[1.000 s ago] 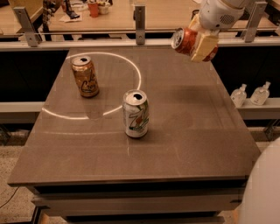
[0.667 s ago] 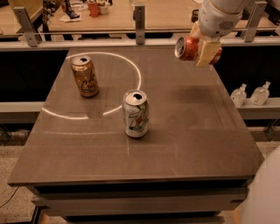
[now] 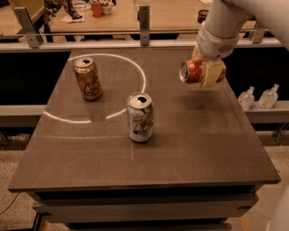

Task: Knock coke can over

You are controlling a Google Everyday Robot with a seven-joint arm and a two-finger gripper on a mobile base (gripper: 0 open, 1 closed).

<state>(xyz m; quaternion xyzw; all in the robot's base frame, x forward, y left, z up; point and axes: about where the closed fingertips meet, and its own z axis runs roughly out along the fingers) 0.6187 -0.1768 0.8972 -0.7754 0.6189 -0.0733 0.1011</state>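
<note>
Nearest the viewer, the front edge of the table (image 3: 135, 182) runs across the lower part of the frame, with dark shelves stacked under it and speckled floor at the lower left and lower right corners. A white curved part of the robot just shows at the right edge near the bottom. The tabletop is a dull, slightly glossy brown-grey slab, and a thin bright ring of light (image 3: 142, 83) lies across its left half.

Just left of centre stands the 7-Up can (image 3: 140, 118), upright, its opened top showing. Farther back on the left the gold-brown can (image 3: 88, 80) stands upright inside the ring. The two are well apart.

In the upper right, over the far right part of the table, the gripper (image 3: 205, 74) hangs from the white arm (image 3: 223, 27), which comes down from the top right corner. It is clamped on the coke can (image 3: 195, 72), with one cream finger (image 3: 212, 76) across the can's near side. The can lies on its side. Its long axis runs roughly left to right in the frame, and the silver top faces left, toward the middle of the table. A faint dark patch lies on the surface below it.

The table's right edge is close beside the gripper, and open tabletop spreads to its left and toward the viewer.

Right of the table, two clear pump bottles (image 3: 246, 98) sit on a low ledge. Behind the table runs a pale rail with upright posts (image 3: 143, 25), and beyond it are wooden desks holding a red cup (image 3: 96, 9).
</note>
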